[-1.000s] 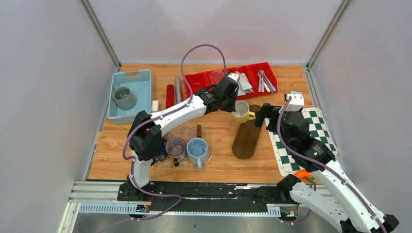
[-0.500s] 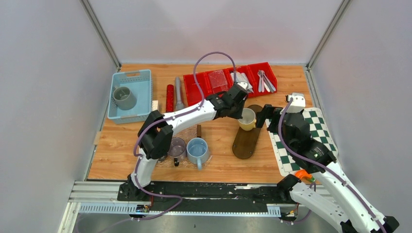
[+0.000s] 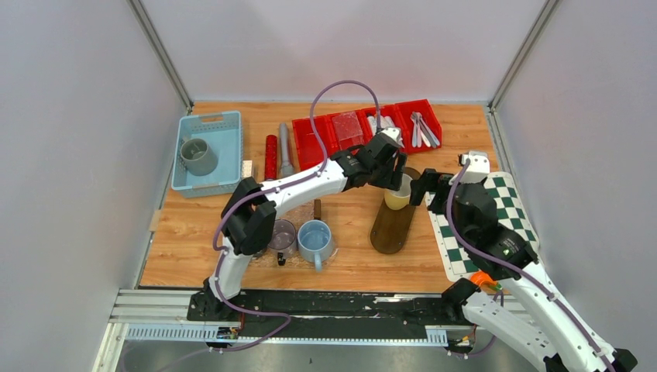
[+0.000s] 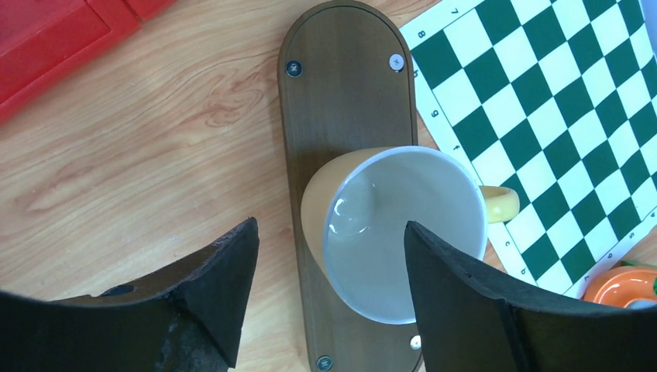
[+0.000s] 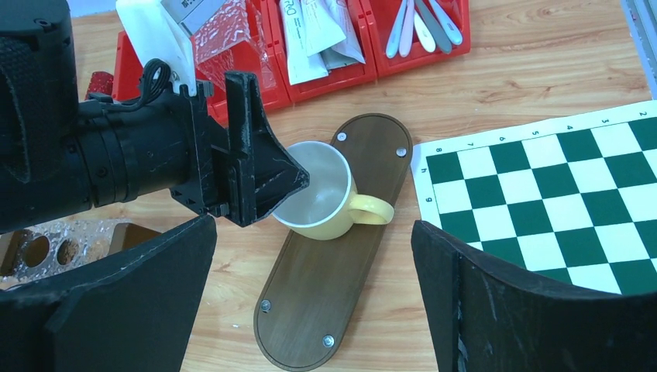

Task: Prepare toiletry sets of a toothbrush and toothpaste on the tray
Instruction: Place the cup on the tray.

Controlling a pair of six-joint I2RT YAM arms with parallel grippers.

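A yellow mug [image 3: 397, 195] [image 4: 403, 232] [image 5: 318, 200] stands on the far half of the brown oval tray [image 3: 390, 229] [image 4: 341, 101] [image 5: 325, 298]. My left gripper [image 3: 395, 174] [image 4: 331, 229] hangs open just above the mug. Its near rim lies between the fingers and neither touches it. My right gripper [image 3: 424, 188] [image 5: 314, 225] is open and empty, above the tray's right edge. Toothbrushes [image 3: 422, 128] [image 5: 422, 23] lie in the rightmost red bin. Toothpaste tubes [image 3: 385, 124] [image 5: 318, 35] lie in the bin to its left.
The row of red bins [image 3: 341, 132] runs along the back. A red cylinder [image 3: 271, 151] and a grey cylinder [image 3: 284, 147] lie left of it. A blue basket [image 3: 225, 124] holds a grey cup. Two mugs [image 3: 314, 239] stand near the left arm. A chessboard mat [image 3: 484, 225] lies right of the tray.
My left gripper carried the yellow mug rightward, set it on the tray and opened, letting it go. The right arm barely moved.
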